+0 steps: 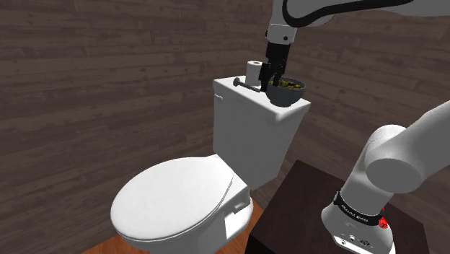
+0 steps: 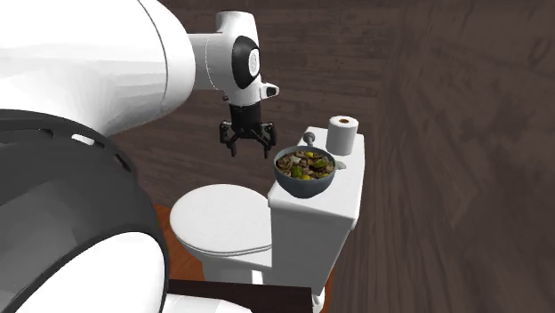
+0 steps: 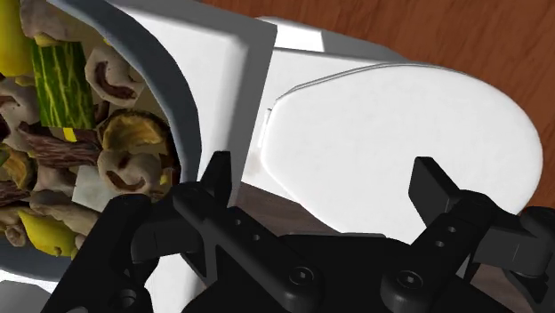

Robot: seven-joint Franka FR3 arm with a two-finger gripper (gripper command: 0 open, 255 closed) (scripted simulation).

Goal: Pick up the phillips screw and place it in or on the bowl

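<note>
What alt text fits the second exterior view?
Open black gripper hangs empty above the closed toilet, beside a food-filled bowl on the tank lid. Beyond the bowl are a screw and an upright toilet roll.

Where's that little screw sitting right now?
In the shoulder view, the screw lies on the toilet's tank lid, beside the paper roll and left of the bowl.

Bowl (image 2: 305, 169) on toilet tank (image 2: 316, 213), screw (image 1: 245, 86) and paper roll (image 2: 342, 133) beside it, seat lid (image 2: 218, 218) before tank
</note>
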